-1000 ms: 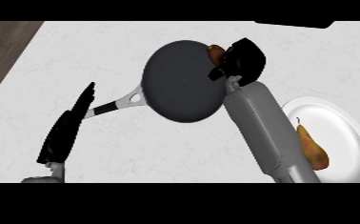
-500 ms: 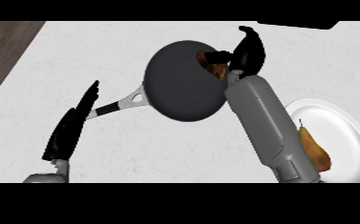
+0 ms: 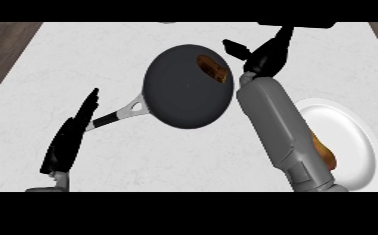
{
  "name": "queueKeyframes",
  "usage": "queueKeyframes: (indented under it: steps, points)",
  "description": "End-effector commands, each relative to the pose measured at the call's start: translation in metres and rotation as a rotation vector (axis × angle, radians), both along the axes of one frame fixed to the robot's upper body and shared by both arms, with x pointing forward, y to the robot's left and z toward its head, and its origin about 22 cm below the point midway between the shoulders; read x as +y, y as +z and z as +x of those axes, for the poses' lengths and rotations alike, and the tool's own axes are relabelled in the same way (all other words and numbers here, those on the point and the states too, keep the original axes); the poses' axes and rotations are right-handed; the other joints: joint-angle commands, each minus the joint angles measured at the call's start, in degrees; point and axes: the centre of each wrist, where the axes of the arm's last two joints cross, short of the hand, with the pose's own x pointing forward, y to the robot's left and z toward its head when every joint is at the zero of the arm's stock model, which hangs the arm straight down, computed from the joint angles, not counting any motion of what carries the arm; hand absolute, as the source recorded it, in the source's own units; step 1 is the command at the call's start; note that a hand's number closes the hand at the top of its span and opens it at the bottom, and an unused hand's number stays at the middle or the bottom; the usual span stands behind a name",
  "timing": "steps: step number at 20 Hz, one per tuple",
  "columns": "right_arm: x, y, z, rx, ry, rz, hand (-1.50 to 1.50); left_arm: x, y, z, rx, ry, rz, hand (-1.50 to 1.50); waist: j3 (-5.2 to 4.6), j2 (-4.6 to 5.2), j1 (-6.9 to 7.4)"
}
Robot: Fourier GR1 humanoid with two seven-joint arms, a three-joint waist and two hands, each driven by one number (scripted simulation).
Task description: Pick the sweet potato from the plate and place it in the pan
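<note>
Inside pan, sweet potato lies apart from open right robot hand.

Single head view, steeply down onto counter.

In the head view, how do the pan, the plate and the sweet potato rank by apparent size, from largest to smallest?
1. Pan, largest.
2. Plate, smaller as seen, though the right forearm and the picture's edge hide part of it.
3. Sweet potato, smallest.
</note>
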Motion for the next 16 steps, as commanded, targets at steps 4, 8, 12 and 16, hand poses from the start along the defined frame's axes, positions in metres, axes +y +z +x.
queueKeyframes:
  steps: [4,8,12,16]
  points:
    - [-0.011,-0.035,-0.023,-0.170,-0.175,0.100,-1.50,0.028,-0.008,-0.015,0.023,0.064,0.010,0.00,-0.10,-1.41,-3.92]
    - [-0.015,-0.056,-0.057,-0.173,-0.137,0.041,-1.50,0.035,-0.008,-0.026,0.047,0.079,-0.002,0.00,-0.14,-2.00,-5.36]
    - [-0.023,-0.075,-0.103,-0.138,-0.117,0.000,-1.50,0.020,-0.016,-0.022,0.051,0.119,0.002,0.00,-0.19,-2.14,-7.11]
    - [-0.039,-0.082,-0.162,-0.137,-0.146,-0.018,-1.50,0.040,-0.007,-0.033,0.034,0.127,0.013,0.00,-0.14,-1.98,-7.14]
